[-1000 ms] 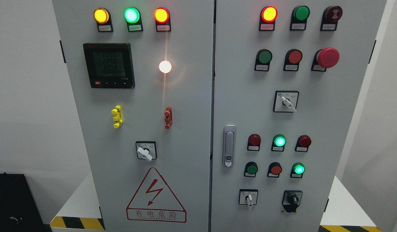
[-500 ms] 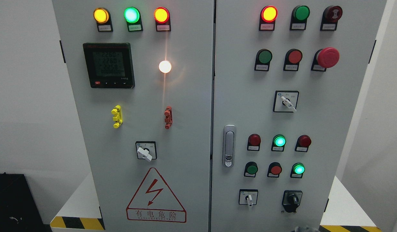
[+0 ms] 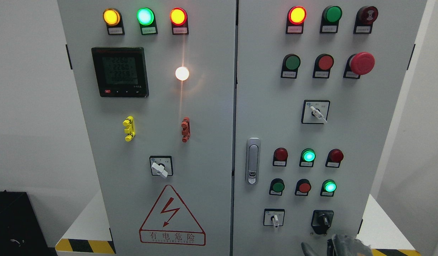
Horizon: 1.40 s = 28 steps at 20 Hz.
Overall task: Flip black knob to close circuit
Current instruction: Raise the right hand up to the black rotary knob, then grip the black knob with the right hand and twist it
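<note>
Two cabinet doors fill the view: left door [image 3: 151, 142] carries the meter [image 3: 120, 72], a lit white lamp [image 3: 182, 73] and the high-voltage warning triangle [image 3: 172, 216]; right door [image 3: 311, 135] carries the button rows, the red mushroom stop [image 3: 361, 63] and the selector switches; black knob [image 3: 322, 221] sits at the lower right of the right door, right of the small white-handled selector [image 3: 274, 218] and below the lit green lamp [image 3: 329, 186]; knob's grip bar looks roughly upright, maybe tipped slightly, hard to read at this size; right hand [image 3: 341, 246] just breaks the bottom edge, dark fingers [image 3: 307, 248] poking up directly under the knob and a touch to its right; near the knob but apart from it, no contact; too little of the hand shows to say whether it is spread or curled, cannot tell; it grips nothing visible; left hand absent from view, so right is the working one; coming move, as I judge it: straight up a short way, slight shift left, then pinch across the bar and twist.
</note>
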Each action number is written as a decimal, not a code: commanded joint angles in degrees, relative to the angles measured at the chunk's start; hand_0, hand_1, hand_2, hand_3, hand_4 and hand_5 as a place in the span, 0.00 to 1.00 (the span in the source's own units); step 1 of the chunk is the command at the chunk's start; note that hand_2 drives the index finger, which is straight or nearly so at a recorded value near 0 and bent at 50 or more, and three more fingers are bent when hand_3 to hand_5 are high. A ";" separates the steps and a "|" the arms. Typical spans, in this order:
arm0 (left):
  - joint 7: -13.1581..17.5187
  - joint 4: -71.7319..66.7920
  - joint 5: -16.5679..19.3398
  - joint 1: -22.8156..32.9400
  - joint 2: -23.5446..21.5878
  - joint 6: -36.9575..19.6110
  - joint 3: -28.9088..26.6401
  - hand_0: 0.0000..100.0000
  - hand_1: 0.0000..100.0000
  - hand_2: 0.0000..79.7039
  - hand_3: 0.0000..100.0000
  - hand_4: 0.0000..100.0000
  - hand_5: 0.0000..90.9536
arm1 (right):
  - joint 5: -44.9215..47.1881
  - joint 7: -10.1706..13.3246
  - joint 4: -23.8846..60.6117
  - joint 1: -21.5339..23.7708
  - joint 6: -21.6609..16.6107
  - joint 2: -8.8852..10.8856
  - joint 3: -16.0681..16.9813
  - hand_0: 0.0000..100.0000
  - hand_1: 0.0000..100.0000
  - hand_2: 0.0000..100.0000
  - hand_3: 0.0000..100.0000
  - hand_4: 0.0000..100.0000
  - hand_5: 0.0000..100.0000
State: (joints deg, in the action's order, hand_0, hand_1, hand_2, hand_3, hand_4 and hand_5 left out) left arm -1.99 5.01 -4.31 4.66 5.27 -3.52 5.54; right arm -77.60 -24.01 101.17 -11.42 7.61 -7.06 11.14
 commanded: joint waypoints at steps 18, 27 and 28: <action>-0.04 0.00 0.00 0.00 0.00 0.00 0.00 0.12 0.56 0.00 0.00 0.00 0.00 | -2.21 -0.95 -2.02 -4.57 0.56 0.11 3.27 0.00 0.00 0.88 1.00 0.94 0.95; -0.04 0.00 0.00 0.00 0.00 0.00 0.00 0.12 0.56 0.00 0.00 0.00 0.00 | -3.00 -0.86 -3.52 -4.75 0.12 0.47 4.77 0.00 0.00 0.87 1.00 0.94 0.95; -0.04 0.00 0.00 0.00 0.00 0.00 0.00 0.12 0.56 0.00 0.00 0.00 0.00 | -3.00 -0.86 -3.61 -4.75 0.12 0.55 4.94 0.00 0.00 0.87 1.00 0.94 0.95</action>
State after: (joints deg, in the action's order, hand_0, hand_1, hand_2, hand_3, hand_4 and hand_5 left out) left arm -1.99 5.01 -4.31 4.66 5.27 -3.52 5.54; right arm -80.21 -24.91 99.01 -15.91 7.92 -6.83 14.40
